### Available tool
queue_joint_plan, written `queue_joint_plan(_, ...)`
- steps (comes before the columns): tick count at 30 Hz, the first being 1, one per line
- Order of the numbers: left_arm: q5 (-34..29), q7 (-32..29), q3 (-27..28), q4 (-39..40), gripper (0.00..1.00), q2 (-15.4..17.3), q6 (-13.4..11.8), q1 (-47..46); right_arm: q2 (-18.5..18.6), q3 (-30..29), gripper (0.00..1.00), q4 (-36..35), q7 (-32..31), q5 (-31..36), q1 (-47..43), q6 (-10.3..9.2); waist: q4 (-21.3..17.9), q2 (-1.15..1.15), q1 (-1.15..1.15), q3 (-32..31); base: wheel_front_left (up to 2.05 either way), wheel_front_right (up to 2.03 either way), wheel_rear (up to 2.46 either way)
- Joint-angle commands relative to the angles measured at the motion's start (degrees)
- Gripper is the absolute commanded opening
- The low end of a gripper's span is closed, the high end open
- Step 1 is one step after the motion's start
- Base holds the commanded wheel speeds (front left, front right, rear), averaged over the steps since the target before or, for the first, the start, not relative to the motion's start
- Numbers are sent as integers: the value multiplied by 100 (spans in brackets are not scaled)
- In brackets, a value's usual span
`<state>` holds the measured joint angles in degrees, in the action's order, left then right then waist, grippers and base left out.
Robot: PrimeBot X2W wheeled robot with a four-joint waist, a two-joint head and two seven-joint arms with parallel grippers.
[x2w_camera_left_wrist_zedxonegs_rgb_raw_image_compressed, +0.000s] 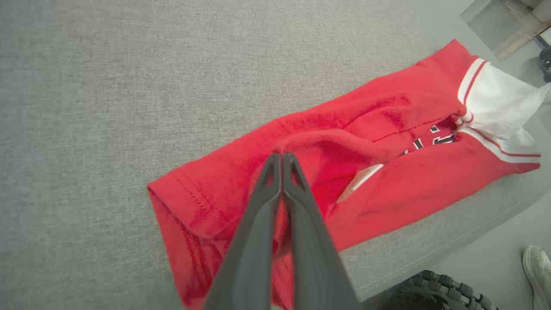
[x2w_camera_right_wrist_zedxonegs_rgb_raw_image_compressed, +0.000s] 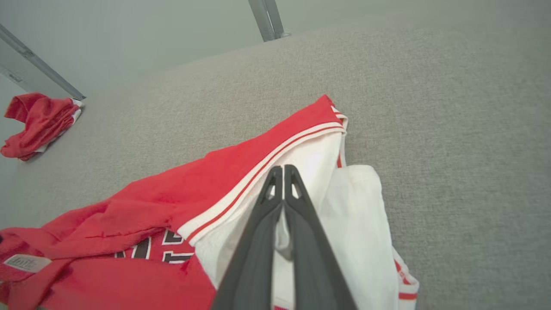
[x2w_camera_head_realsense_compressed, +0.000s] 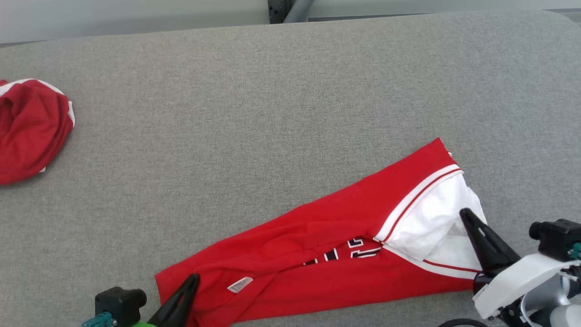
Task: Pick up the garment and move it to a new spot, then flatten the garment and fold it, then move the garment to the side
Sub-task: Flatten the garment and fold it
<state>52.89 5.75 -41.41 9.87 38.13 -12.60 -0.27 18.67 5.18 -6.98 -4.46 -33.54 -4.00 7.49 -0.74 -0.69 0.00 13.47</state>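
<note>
While the long red jersey garment with a white striped sleeve [x2w_camera_head_realsense_compressed: 317,236] lies folded lengthwise along the near edge of the grey fabric-covered worktop [x2w_camera_head_realsense_compressed: 272,91], right of the middle, each end of it is pinched. The left pincer [x2w_camera_head_realsense_compressed: 194,278] has its fingers together on a raised fold of red cloth at the hem end. The right pincer [x2w_camera_head_realsense_compressed: 464,212] is clamped likewise on white sleeve cloth. One small white label [x2w_camera_head_realsense_compressed: 239,284] shows near the left pincer. Two red garments lie on the worktop in all: the second, a crumpled red and white bundle [x2w_camera_head_realsense_compressed: 27,131], sits well apart at the left edge. Between them is bare grey cloth. One metal post [x2w_camera_head_realsense_compressed: 297,9] stands behind the far edge. Beyond the near edge are one ridged black tyre [x2w_camera_left_wrist_zedxonegs_rgb_raw_image_compressed: 434,290] and a person's pale shoe [x2w_camera_left_wrist_zedxonegs_rgb_raw_image_compressed: 538,267].
</note>
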Motion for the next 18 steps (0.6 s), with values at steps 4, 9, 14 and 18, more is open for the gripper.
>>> queue_joint_plan(4,32,137,-51,-389,0,-170,137,58,7,179,0,428,22,134,75,0,35,69,0,-15,0,0,0)
queue_joint_plan(9,-22,232,-178,-664,100,-291,319,24,56,180,100,826,68,326,169,0,98,69,0,-52,0,0,0)
queue_joint_plan(14,-447,815,196,-1059,100,-448,-75,-106,123,5,100,870,-14,259,52,0,147,69,0,-125,0,0,0)
queue_joint_plan(18,-792,951,1103,-814,100,-760,-181,-72,130,-666,100,613,-16,128,43,0,165,69,0,-174,0,0,0)
